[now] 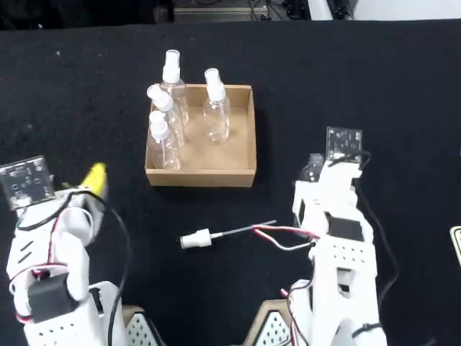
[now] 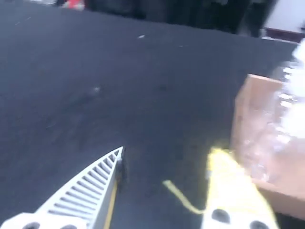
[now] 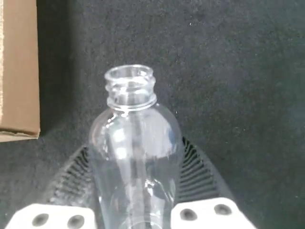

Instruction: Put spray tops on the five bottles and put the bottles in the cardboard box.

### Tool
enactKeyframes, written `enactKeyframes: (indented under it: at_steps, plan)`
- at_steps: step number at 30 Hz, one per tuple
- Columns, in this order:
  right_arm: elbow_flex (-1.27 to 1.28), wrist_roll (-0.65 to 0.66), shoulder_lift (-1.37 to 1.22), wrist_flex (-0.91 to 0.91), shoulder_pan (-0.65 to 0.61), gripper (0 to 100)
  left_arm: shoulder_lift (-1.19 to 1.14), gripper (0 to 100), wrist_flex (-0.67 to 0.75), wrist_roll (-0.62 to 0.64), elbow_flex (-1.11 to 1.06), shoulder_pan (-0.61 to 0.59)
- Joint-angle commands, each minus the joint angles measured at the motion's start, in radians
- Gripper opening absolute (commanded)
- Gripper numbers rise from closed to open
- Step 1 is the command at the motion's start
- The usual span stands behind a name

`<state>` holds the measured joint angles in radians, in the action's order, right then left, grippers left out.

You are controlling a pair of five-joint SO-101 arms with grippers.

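Several clear bottles with white spray tops (image 1: pixel 172 108) stand in the cardboard box (image 1: pixel 238 160), whose corner (image 2: pixel 259 129) is also in the left wrist view. A loose white spray top (image 1: pixel 196 238) with its thin tube lies on the black table in front of the box. My right gripper (image 3: pixel 136 157) is shut on an uncapped clear bottle (image 3: pixel 132 157), held to the right of the box; its neck (image 1: pixel 313 164) peeks out past the arm in the high view. My left gripper (image 2: pixel 167 164) stands open over bare table left of the box, nothing between its fingers.
The table is covered with black cloth (image 1: pixel 374 79). Red and white wires (image 1: pixel 284 236) trail from the right arm toward the loose spray top. A pale object (image 1: pixel 456 241) sits at the right edge. Open room lies left of the box and behind it.
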<state>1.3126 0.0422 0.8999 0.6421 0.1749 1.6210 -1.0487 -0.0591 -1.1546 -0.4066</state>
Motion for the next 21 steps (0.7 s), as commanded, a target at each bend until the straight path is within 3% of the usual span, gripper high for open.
enactKeyframes:
  at_steps: [1, 6, 14, 17, 21]
  plan:
    - [0.005, -0.005, 0.077, -0.025, 0.031, 1.0, 0.002, 31, -0.115, -0.141, 0.176, 0.176]
    - [0.005, -0.005, 0.084, -0.023, 0.031, 1.0, -0.094, 28, -0.247, -0.322, 0.315, 0.332]
    - [0.004, -0.006, 0.088, -0.031, 0.077, 1.0, -0.505, 28, -0.532, -0.529, 0.57, 0.608]
    - [-0.002, -0.041, 0.088, -0.031, 0.107, 1.0, -0.612, 28, -0.542, -0.534, 0.584, 0.734]
    - [-0.004, -0.06, 0.09, -0.032, 0.144, 1.0, -0.7, 28, -0.445, -0.534, 0.53, 0.858]
